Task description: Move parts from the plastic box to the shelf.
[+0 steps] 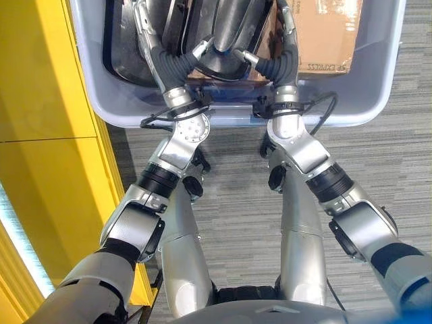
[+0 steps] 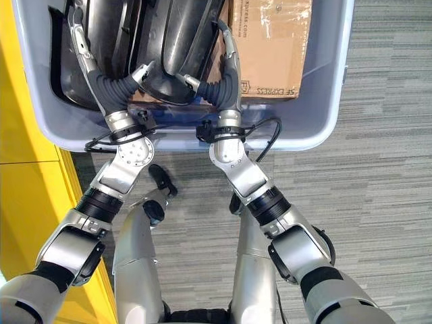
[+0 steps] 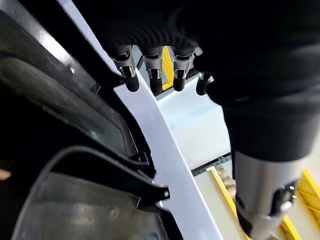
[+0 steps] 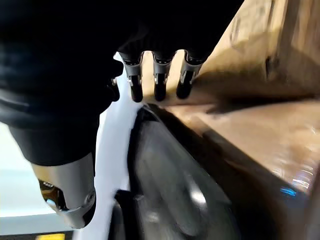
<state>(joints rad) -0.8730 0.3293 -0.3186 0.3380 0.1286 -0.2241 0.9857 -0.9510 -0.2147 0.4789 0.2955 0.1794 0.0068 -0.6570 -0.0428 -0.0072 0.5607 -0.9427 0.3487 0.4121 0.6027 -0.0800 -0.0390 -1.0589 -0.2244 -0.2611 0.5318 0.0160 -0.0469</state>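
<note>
Reaching into the plastic box (image 1: 378,101), the left hand (image 1: 150,40) and right hand (image 1: 287,47) sit either side of a black part (image 1: 233,34). In both wrist views the fingers hang fairly straight, loose, clasping nothing, thumbs angled toward the part. It lies in the box at twelve o'clock, with a cardboard box (image 1: 327,34) at one o'clock and another black part (image 1: 125,40) at eleven. Judging by this, the part has been put down; next the right hand must nudge it straight and leave it there.
</note>
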